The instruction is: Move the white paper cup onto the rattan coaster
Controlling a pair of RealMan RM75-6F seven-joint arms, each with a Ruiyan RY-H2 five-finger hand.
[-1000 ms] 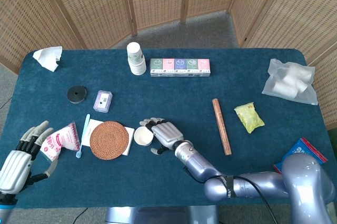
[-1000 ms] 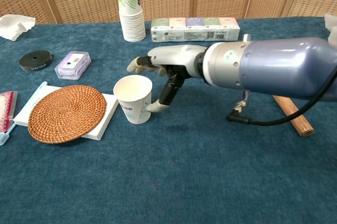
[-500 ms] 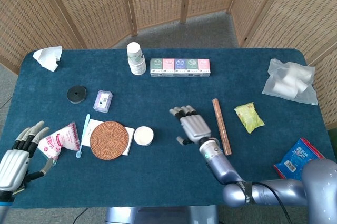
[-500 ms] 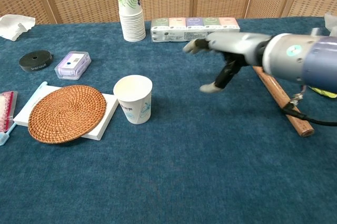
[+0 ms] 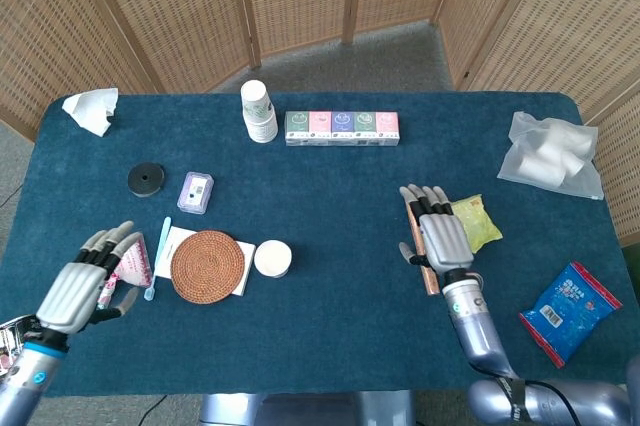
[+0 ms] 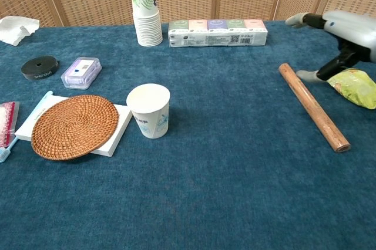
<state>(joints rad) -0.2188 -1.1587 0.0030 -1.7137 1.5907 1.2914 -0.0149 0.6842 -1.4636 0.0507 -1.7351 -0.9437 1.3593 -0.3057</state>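
Note:
The white paper cup [image 5: 272, 258] [image 6: 150, 110] stands upright on the blue cloth, touching the right edge of a white pad [image 6: 116, 128]. The round rattan coaster [image 5: 207, 264] [image 6: 74, 125] lies on that pad, just left of the cup. My right hand [image 5: 440, 238] [image 6: 341, 27] hovers far to the cup's right, over a wooden stick [image 6: 313, 107], fingers spread and holding nothing. My left hand [image 5: 85, 286] is at the table's front left, fingers extended over a pink packet [image 5: 128, 258], empty; the chest view does not show it.
A stack of paper cups [image 5: 259, 111] and a row of tissue packs [image 5: 342, 127] sit at the back. A black disc [image 5: 145, 179], purple box [image 5: 195, 191] and blue toothbrush [image 5: 158, 256] lie left. A green snack pack [image 5: 475, 221], blue packet [image 5: 565, 311] and plastic bag [image 5: 550, 154] lie right.
My right hand let go of the cup's side and swept right, ending over the wooden stick. My left hand sank inward toward the pink packet. The cup stayed put.

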